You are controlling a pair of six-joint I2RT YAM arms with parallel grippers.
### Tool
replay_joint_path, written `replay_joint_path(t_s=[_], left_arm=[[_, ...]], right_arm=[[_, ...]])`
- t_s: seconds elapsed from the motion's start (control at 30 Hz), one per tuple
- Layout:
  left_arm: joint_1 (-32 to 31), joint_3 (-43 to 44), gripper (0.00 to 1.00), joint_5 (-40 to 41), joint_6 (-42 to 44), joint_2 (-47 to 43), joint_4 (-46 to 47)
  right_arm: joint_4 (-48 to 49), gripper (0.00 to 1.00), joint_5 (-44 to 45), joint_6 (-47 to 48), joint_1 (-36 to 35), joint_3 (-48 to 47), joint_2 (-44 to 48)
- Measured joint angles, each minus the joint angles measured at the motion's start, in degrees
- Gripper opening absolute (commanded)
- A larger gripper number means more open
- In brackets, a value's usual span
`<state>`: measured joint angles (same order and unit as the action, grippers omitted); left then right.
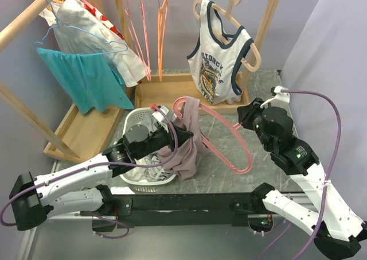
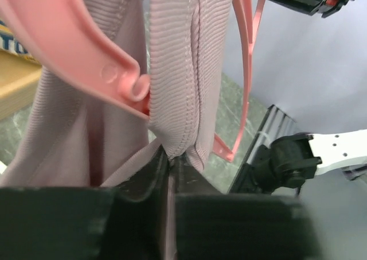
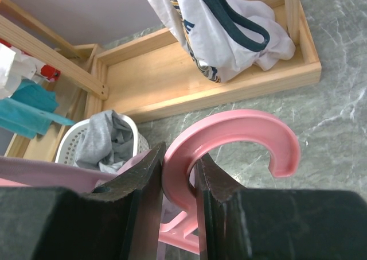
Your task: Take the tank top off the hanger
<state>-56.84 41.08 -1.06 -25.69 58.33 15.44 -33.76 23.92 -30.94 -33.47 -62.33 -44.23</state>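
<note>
Between the left fingers (image 2: 140, 182), which are pressed together, a fold of the mauve tank top (image 2: 178, 70) is pinched at its stitched edge, just below the hanger (image 2: 74, 36) arm it drapes over. Across from them the right fingers (image 3: 137, 179) clamp the neck of the pink hook (image 3: 243, 122). That holds the hanger in the air, slanting above the bench (image 1: 223, 177). The cloth hangs from the hanger's far end, beside and partly over the basket (image 3: 71, 142).

We judge the step in hand to be drawing the cloth off that arm. To do it well we would hold the hook firm with the right fingers and let the left arm do the moving. We would pull along the hanger arm toward its tip, not straight down. A downward tug would likely only drag the fabric tight against the plastic and twist the hanger in the right grip. The pinch looks narrow, so we would go slowly and watch for slipping. We cannot tell whether the other side of the tank top sits on the hanger too; if it does, one pull may not free it.
</note>
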Motion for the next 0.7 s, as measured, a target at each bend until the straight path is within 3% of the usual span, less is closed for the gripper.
replay_joint_path(t_s=[0.33, 0.7], left_arm=[[0.0, 4.3, 0.01, 2.6, 1.6, -2.1, -3.9], [0.0, 12.8, 0.01, 19.3, 6.6, -10.7, -10.0]], right_arm=[[-2.1, 0.0, 3.3, -1.0, 0.3, -0.3, 0.4], [-9.4, 0.0, 8.2, 0.6, 2.7, -0.8, 0.8]])
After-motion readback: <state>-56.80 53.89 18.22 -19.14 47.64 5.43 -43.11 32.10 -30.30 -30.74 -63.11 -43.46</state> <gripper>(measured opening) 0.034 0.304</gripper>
